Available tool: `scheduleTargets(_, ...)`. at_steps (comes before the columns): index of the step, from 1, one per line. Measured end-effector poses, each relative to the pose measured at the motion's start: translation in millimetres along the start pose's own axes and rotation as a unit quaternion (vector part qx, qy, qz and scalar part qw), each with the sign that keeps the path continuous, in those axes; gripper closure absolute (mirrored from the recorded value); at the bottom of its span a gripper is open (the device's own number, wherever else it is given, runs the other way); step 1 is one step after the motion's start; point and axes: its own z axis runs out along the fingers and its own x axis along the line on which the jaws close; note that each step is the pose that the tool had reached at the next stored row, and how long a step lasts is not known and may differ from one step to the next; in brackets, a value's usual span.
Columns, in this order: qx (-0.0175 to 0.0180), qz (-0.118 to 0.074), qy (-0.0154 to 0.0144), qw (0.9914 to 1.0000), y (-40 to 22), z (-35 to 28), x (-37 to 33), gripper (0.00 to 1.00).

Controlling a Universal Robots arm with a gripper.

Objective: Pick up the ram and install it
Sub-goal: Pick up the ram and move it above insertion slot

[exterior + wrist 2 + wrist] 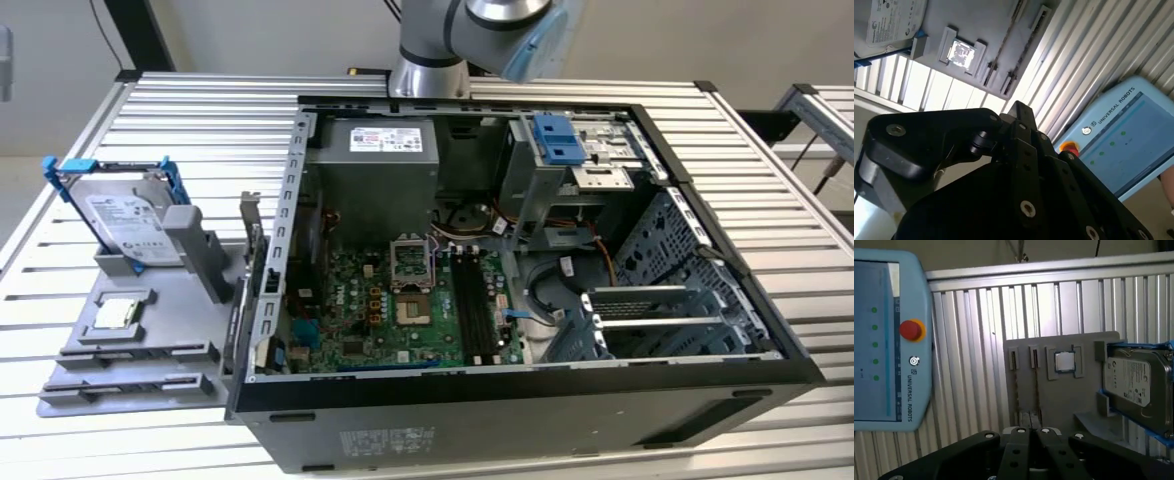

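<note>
My gripper (1019, 150) loomed black across the foreground. Beyond it lay the ribbed metal table (1074, 65), a grey holder (984, 25) carrying a square silver chip (960, 53), a hard drive (889, 20) at its edge, and a pale blue pendant (1126, 140) with a red button (1069, 148)

I see slatted metal table (174, 110) w/ open PC case (534, 420) and grey parts tray (134, 385) on it, side by side.

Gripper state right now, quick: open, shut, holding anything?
Gripper: shut, holding nothing.
</note>
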Motion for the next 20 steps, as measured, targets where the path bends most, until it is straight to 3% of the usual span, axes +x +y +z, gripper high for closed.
scheduleTargets(3,-0.0002,-0.027,-0.0002,0.99962,0.0,0.5,0.0,1.00)
scheduleTargets(7,-0.0002,-0.058,-0.0004,0.99833,0.0,1.0,0.0,1.00)
scheduleTargets(15,-0.0002,-0.059,-0.0008,0.99825,0.0,1.1,0.0,1.00)
scheduleTargets(16,-0.0002,-0.059,-0.0008,0.99825,0.0,1.1,0.0,0.00)
scheduleTargets(20,-0.0001,-0.059,-0.0011,0.99825,0.0,1.1,0.0,0.00)
